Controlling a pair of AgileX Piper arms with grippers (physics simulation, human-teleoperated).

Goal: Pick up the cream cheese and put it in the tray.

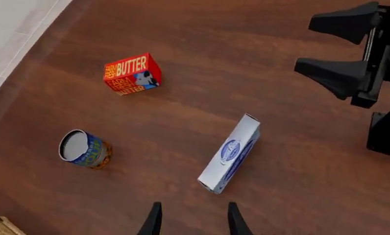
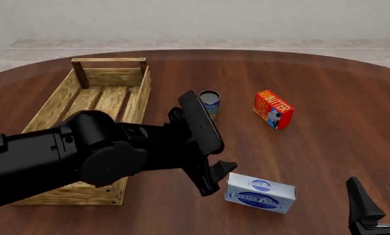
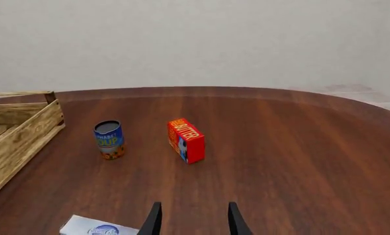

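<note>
cream cheese [image 2: 260, 193] not grabbed yet, tray [image 2: 63, 96] way off at 10 o'clock; left gripper [image 2: 216, 177] and right gripper [image 2: 378, 203] jaws both apart

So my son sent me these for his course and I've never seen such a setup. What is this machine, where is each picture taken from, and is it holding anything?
These are simulator renders of two robot arms at a round wooden table. The front view looks down from behind them: the big black shape is the left arm, its left gripper open and close to the cream cheese. The right gripper waits low on the right, also open. The other two pictures come from cameras on each wrist, looking along the fingers. On the table: a wooden tray, a small can, a red butter box. Nothing is held.
</note>
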